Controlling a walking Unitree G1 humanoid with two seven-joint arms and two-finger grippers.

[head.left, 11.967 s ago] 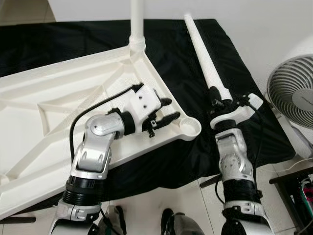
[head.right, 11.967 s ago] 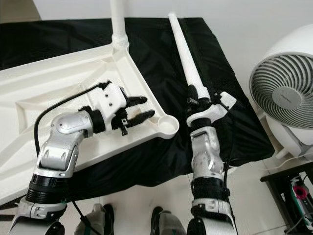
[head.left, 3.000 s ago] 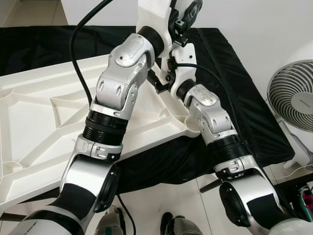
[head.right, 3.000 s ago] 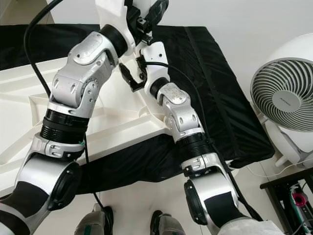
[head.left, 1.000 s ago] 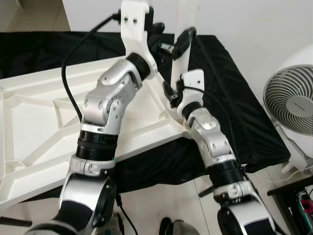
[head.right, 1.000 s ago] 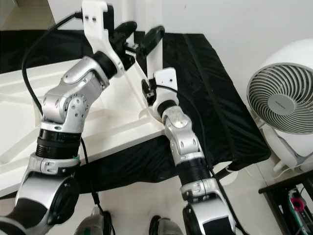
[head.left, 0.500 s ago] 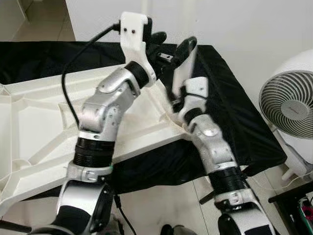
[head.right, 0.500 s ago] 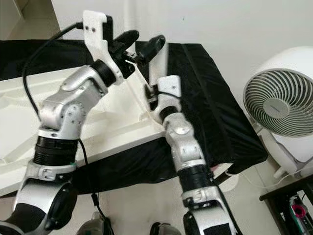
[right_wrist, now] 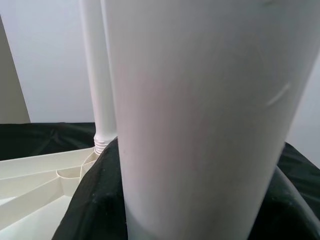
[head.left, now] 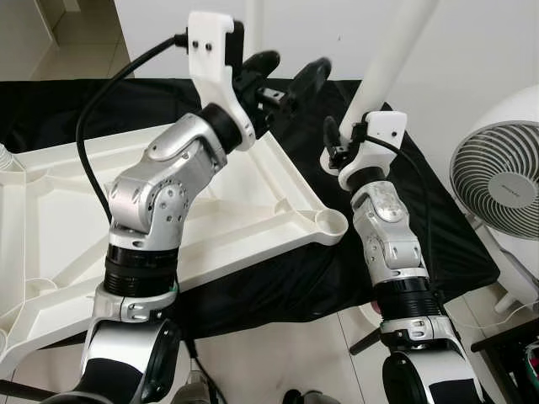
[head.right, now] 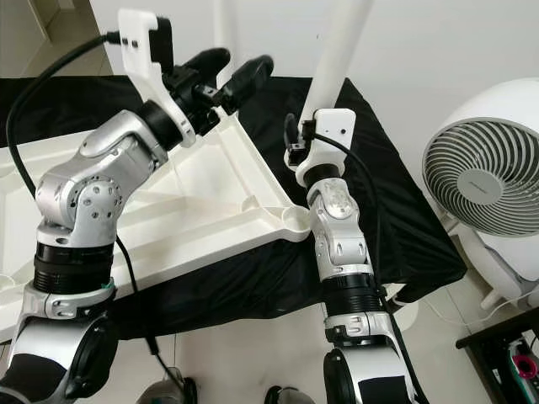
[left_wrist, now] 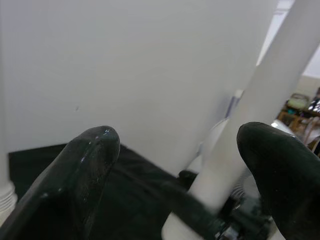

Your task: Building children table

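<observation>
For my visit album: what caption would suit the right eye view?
Right gripper holds a white table leg upright beside the upturned tabletop's empty corner socket; left gripper hovers open.

white fan point(head.right: 482, 175) on floor, right | black cloth point(head.left: 421, 210) over work surface | white wall point(head.right: 438, 42) behind

Left gripper point(head.left: 285, 74) raised, fingers spread; right gripper point(head.left: 341, 141) raised, clamped shut.

You have a white wall point(head.left: 472, 50) behind, a white fan point(head.right: 484, 181) on pale floor tiles point(head.left: 278, 353), black cloth point(head.left: 438, 227) between.
</observation>
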